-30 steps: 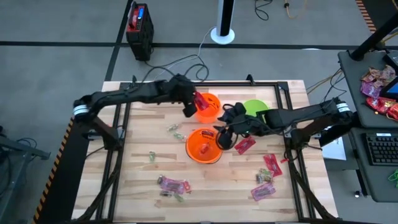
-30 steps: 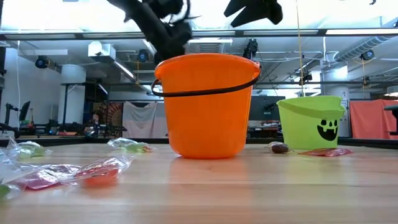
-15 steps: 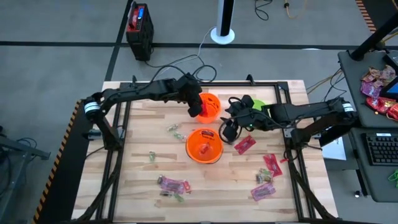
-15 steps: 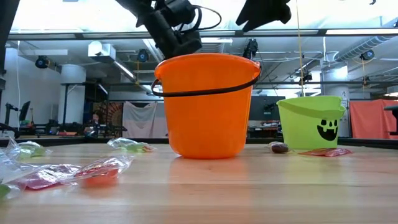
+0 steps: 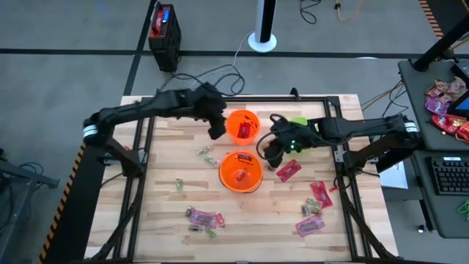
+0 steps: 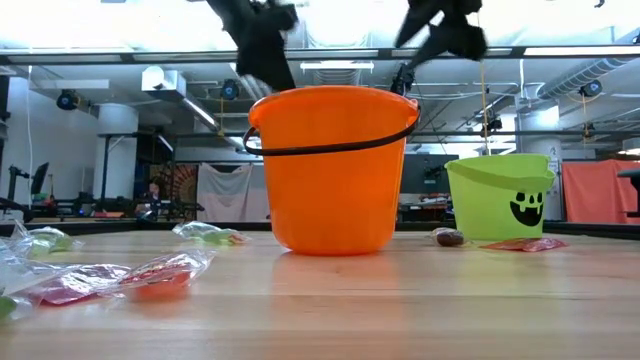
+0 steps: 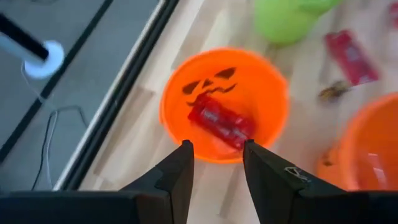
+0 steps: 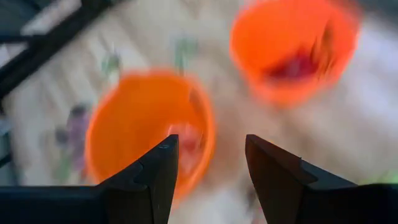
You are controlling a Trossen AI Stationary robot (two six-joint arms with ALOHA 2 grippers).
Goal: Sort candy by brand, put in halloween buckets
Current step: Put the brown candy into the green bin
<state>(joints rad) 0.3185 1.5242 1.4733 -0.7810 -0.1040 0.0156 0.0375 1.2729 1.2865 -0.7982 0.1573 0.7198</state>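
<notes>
Two orange halloween buckets stand mid-table: the far one holds a red candy packet, the near one holds candy too. The green bucket stands to their right, partly under my right arm. My left gripper hovers open and empty just left of the far orange bucket. My right gripper is open and empty, above the table between the near orange bucket and the green one. A red packet lies flat on the table beside it.
Loose candy lies about the table: red and pink packets at the near right, pink ones near the front, small green pieces at the left. A black-and-red box stands on the floor beyond.
My left gripper has opened over the far orange bucket and let go of the red packet, which now lies inside that bucket. It has then drawn back toward the table's left. My right gripper has shifted slightly to the right, staying open.
</notes>
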